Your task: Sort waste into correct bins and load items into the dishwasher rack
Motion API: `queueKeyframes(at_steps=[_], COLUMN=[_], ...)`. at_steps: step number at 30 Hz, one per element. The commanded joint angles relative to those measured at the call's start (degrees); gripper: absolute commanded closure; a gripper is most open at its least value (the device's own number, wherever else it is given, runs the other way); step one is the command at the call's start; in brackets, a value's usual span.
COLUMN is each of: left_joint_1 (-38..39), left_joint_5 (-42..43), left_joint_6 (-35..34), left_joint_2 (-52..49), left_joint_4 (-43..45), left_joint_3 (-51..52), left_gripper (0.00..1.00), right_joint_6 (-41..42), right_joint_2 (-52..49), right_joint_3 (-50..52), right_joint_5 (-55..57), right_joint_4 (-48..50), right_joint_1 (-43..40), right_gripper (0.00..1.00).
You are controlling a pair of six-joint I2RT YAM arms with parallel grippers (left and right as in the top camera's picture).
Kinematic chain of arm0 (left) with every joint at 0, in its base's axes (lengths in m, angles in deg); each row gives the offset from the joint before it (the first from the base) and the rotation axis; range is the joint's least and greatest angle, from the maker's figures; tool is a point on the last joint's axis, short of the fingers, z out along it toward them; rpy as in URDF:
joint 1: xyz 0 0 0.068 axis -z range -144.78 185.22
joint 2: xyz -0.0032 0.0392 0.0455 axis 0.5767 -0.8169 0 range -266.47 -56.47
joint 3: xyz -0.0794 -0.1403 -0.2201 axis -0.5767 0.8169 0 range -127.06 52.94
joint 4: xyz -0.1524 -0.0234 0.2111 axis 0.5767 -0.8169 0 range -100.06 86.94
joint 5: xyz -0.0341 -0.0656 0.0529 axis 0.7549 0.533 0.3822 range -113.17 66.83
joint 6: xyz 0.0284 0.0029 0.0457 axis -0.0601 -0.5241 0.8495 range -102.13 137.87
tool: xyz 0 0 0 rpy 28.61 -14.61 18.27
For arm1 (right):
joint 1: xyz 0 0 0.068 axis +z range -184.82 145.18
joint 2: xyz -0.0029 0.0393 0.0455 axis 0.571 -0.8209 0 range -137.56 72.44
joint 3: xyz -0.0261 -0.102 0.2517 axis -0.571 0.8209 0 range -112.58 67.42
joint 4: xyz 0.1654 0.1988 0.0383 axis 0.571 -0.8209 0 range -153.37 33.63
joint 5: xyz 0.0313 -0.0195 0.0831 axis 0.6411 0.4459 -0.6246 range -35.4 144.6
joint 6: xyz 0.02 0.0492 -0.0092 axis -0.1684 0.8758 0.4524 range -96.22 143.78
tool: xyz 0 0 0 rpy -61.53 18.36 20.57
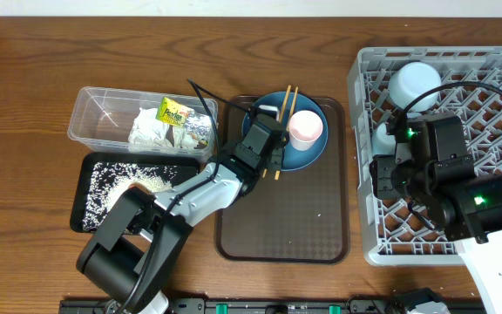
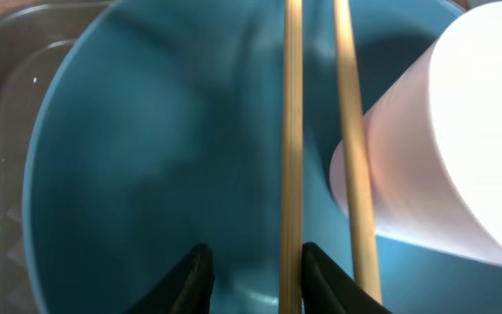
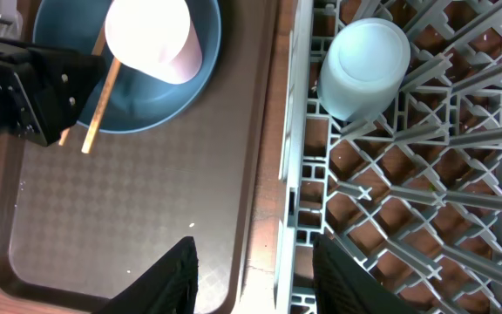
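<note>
On an outstretched arm, left tool (image 2: 254,253) low, jaws narrowly apart; right tool (image 3: 253,249) downward, jaws partly open.

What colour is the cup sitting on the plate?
The cup is pale pink, clearest in the overhead view.

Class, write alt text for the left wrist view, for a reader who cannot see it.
Two wooden chopsticks run up the frame across a teal-blue plate, black fingers straddling the left one at the bottom. A pale-pink cup fills the right side.
</note>
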Motion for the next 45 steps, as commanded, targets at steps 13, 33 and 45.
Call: queueKeyframes(at_steps=[13,33,45], left_joint_1=[0.07,0.07,0.13], left_joint_5=[0.33,-5.62,-5.22], left_joint_6=[1.07,3.08,2.36], left_joint_2=[2.62,6.67,6.67], left_joint_4=[1.88,-1.92,-5.68], left_joint_3=[-0.46,-0.46,-0.46], left_gripper=[0.89,0.89,0.89], right_joint_6=[0.39,0.39,0.42], right_joint_2=[0.17,0.17,0.17], right_joint_3=[-0.02,-0.02,-0.02], right_joint_5=[0.17,0.15,0.15], right_joint_4=[1.05,0.92,0.79], right_joint_1=[-0.42,-0.42,-0.42], right_gripper=[0.55,0.55,0.55])
